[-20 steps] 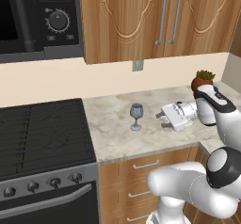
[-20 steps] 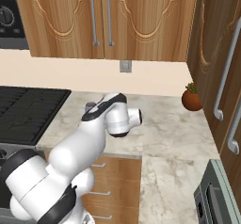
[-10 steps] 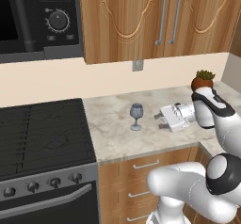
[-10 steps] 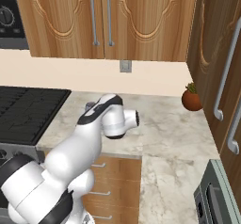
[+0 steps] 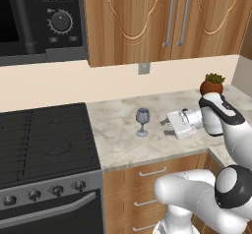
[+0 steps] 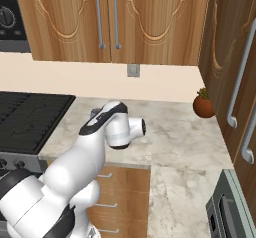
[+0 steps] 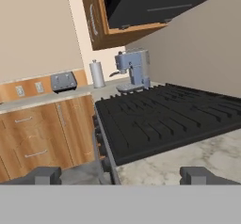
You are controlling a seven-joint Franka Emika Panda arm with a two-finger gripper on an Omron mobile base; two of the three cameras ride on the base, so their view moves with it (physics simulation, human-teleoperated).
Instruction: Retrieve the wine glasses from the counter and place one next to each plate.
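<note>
The gripper (image 5: 166, 126) is held level above the counter (image 5: 123, 144), jaws spread wide with nothing between them, pointed sideways at the wine glass (image 5: 142, 122). The glass is seen upright, just beside the fingertips but apart from them, mid-counter near the stove (image 5: 44, 139) edge. Behind the hand, the wrist is bent over and the white forearm is dropped toward the counter's front right corner.

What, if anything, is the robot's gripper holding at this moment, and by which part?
Nothing is held. The gripper is open beside the wine glass, which stands alone on the counter, apart from the fingers.
</note>
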